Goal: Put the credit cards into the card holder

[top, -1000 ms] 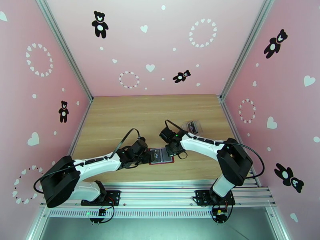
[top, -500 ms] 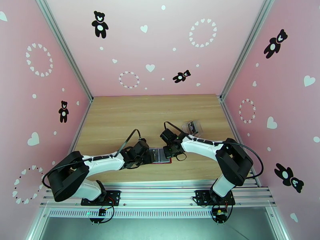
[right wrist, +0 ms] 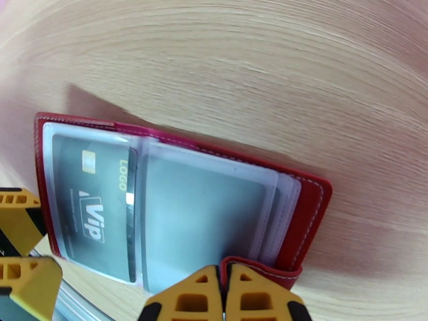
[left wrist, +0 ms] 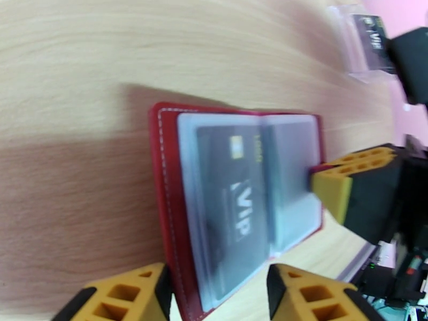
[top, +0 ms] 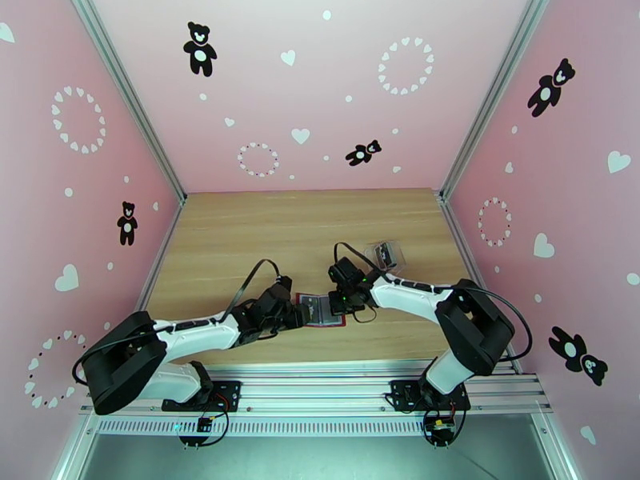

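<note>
Right at the front-middle of the surface (top: 240, 234), the card holder (top: 320, 310) lies flat and wide open. Its long side runs left to right and its spine front to back. A dark grey VIP credit card (left wrist: 230, 199) sits in the left clear pocket, long edge along the spine. The right claw (top: 340, 302) is clenched on the snap tab (right wrist: 262, 266). The left claw (left wrist: 214, 287) gapes wide, with the holder's left end between its fingers. A clear pouch (top: 385, 254) lies further back.
</note>
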`<state>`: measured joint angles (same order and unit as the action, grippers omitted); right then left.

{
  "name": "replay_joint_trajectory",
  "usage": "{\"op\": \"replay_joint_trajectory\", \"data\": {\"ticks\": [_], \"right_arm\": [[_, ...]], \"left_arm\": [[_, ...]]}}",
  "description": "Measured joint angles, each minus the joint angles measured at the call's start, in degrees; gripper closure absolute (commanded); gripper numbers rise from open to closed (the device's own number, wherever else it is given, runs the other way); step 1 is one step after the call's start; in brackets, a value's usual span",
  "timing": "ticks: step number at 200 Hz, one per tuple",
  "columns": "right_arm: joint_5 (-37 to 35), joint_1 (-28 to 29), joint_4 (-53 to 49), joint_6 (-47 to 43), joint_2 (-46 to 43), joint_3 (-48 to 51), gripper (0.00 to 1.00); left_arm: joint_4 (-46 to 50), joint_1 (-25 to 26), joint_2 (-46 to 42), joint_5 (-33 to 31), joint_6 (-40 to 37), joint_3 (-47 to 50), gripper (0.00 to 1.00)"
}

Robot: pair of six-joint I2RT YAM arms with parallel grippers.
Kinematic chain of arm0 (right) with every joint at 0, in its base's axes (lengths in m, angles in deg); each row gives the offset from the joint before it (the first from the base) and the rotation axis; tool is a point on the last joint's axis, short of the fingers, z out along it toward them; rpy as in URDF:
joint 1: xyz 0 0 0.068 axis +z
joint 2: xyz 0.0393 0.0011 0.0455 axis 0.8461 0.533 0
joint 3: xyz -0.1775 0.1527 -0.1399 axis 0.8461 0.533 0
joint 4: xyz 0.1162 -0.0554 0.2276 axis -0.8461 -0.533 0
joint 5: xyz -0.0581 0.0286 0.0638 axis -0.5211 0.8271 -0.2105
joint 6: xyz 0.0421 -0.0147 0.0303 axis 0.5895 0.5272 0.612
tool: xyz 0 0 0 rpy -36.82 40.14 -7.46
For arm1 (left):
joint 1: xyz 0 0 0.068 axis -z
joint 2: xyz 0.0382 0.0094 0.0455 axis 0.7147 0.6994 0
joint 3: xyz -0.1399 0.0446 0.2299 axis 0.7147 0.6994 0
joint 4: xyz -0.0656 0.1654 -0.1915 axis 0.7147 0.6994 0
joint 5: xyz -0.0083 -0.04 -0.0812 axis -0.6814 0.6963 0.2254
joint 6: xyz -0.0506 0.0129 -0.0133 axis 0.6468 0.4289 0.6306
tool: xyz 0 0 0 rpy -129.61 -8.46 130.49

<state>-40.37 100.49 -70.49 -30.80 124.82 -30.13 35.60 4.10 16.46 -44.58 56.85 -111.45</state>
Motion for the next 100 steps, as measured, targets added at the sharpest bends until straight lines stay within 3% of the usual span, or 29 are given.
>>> {"op": "replay_joint_trajectory", "data": {"ticks": [64, 100], "right_arm": [[8.3, -0.4, 8.0, 2.3, 0.0, 2.8, 1.00], [10.1, -1.8, 9.4, 2.5, -1.3, 4.6, 1.00]], "left_arm": [[-6.9, 0.9, -4.5, 2.6, -0.4, 0.6, 0.51], [-10.7, 1.0, 0.1, 4.5, -0.9, 0.2, 0.75]]}}
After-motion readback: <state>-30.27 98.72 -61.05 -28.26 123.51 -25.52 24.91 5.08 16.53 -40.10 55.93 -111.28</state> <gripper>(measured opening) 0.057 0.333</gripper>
